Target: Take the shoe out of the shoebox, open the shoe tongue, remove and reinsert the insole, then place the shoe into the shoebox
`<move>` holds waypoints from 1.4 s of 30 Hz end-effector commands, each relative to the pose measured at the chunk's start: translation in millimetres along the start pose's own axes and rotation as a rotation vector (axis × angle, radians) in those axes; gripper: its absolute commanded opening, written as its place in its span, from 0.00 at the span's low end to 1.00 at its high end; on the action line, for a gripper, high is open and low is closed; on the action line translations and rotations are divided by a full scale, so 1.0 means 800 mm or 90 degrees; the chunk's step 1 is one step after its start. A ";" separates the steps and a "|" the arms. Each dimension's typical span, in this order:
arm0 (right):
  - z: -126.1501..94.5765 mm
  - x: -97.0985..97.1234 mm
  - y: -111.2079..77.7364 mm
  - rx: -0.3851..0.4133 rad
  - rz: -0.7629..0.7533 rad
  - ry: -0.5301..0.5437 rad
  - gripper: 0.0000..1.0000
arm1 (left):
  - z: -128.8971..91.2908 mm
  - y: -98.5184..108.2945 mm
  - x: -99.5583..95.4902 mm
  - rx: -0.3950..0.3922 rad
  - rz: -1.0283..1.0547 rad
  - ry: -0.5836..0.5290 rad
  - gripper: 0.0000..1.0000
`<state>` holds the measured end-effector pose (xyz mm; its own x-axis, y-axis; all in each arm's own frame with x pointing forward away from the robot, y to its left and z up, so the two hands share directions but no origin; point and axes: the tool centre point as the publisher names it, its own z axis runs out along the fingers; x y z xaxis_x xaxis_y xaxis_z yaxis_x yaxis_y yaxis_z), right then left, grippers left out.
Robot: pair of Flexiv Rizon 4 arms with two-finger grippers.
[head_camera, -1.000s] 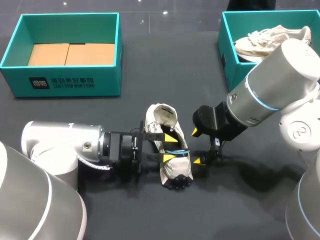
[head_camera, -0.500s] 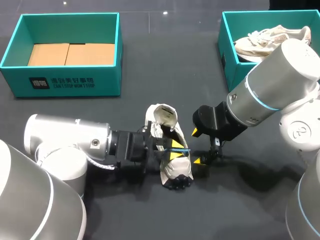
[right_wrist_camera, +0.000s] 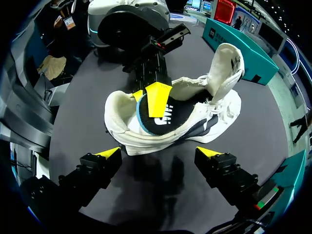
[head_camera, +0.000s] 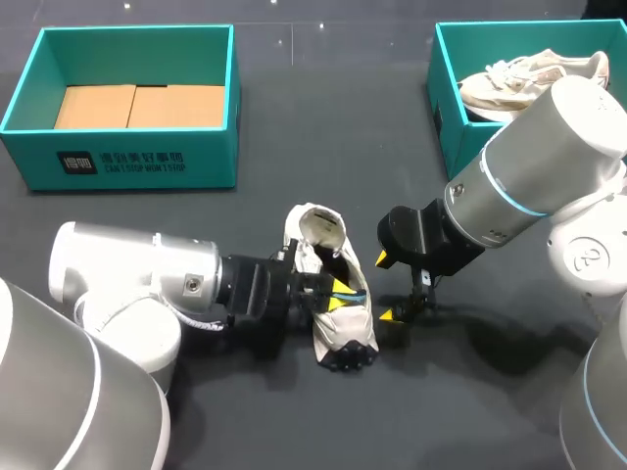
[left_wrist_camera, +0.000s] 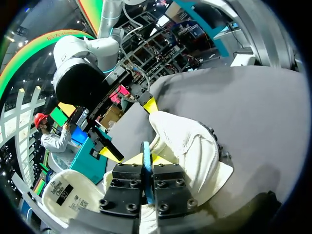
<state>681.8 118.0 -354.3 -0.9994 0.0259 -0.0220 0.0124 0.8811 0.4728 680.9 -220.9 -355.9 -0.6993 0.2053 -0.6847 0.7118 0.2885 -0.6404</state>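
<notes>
— What is the shoe [head_camera: 343, 328] made of?
— Off-white cloth, soft and creased, over a dark rubbery sole. The insole [right_wrist_camera: 158, 122] has a black cloth face and a blue edge.
— And the table [head_camera: 323, 127]?
— Smooth, matt, dark grey. The left box [head_camera: 118, 162] is teal card with a faint sheen and plain brown cardboard inside.
— The robot?
— The right arm [head_camera: 539, 157] has a glossy white shell. The left gripper [head_camera: 338, 294] is matt black metal with smooth yellow tips.
</notes>
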 end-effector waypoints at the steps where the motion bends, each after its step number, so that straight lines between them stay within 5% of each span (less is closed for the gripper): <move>1: 0.001 0.001 0.000 0.000 0.000 -0.001 1.00 | 0.000 0.010 -0.002 -0.027 -0.010 -0.006 0.00; 10: 0.001 0.001 0.000 0.000 0.000 -0.001 1.00 | -0.003 0.006 -0.009 0.005 -0.055 0.001 0.00; 14: 0.001 0.001 0.000 0.000 0.000 -0.001 1.00 | -0.006 -0.002 -0.009 0.038 -0.076 0.009 0.25; 20: 0.001 0.001 0.000 0.000 0.000 -0.001 1.00 | -0.015 -0.015 -0.014 0.075 -0.098 0.013 0.33; 42: 0.001 0.001 0.000 0.000 0.000 -0.001 1.00 | -0.015 -0.049 -0.020 0.107 -0.112 0.061 0.36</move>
<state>681.8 118.0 -354.3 -0.9994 0.0259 -0.0220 0.0124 0.8811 0.4728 661.5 -224.6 -317.9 -0.8117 0.2475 -0.5291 0.5743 0.1727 -0.8002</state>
